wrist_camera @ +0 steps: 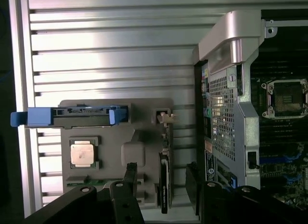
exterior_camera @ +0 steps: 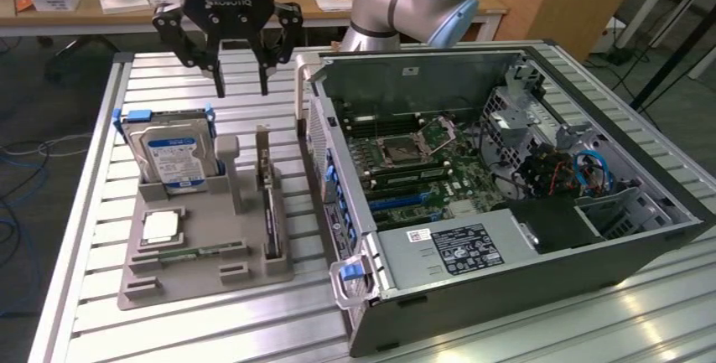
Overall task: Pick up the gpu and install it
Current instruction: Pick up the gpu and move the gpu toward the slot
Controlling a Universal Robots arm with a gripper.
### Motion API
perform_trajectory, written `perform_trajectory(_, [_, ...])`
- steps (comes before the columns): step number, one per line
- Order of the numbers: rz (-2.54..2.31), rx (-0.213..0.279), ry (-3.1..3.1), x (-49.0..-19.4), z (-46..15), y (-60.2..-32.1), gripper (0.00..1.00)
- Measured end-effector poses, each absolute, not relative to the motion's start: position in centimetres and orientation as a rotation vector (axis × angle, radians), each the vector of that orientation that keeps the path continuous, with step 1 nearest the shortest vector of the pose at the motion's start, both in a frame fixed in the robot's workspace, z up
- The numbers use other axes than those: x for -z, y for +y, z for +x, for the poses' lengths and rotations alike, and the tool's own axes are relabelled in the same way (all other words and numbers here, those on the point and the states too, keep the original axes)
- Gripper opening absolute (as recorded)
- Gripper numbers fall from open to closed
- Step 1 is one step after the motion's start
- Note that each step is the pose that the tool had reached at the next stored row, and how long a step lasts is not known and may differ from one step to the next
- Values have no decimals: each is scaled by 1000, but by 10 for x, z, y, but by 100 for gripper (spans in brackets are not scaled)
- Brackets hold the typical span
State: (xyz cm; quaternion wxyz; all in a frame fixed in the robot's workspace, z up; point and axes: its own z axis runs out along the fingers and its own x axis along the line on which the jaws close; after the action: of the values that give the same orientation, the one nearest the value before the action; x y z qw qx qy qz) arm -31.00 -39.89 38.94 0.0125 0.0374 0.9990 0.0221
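Observation:
The gpu [exterior_camera: 268, 204] is a thin dark card standing on edge in a slot of the grey holder tray [exterior_camera: 179, 283], next to the open computer case [exterior_camera: 504, 178]. My gripper [exterior_camera: 243, 88] hangs open above the far end of the tray, a good way above the card and touching nothing. In the wrist view the gpu [wrist_camera: 164, 183] shows edge-on, with its pale bracket end [wrist_camera: 166, 119] farther off. It lies between my two dark fingers [wrist_camera: 130, 178], and the gripper [wrist_camera: 161, 185] is centred over it.
A silver hard drive [exterior_camera: 168, 158] in a blue carrier stands upright at the tray's far end. A processor chip [exterior_camera: 163, 227] and a green memory stick [exterior_camera: 190, 254] lie on the tray. The case's motherboard [exterior_camera: 414, 162] is exposed, with blue slots [exterior_camera: 397, 201]. Slatted metal table [exterior_camera: 90, 212] all around.

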Motion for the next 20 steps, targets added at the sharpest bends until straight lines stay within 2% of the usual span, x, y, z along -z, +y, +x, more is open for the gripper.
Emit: perform_trajectory(20, [117, -69, 3114, -381, -307, -399, 53])
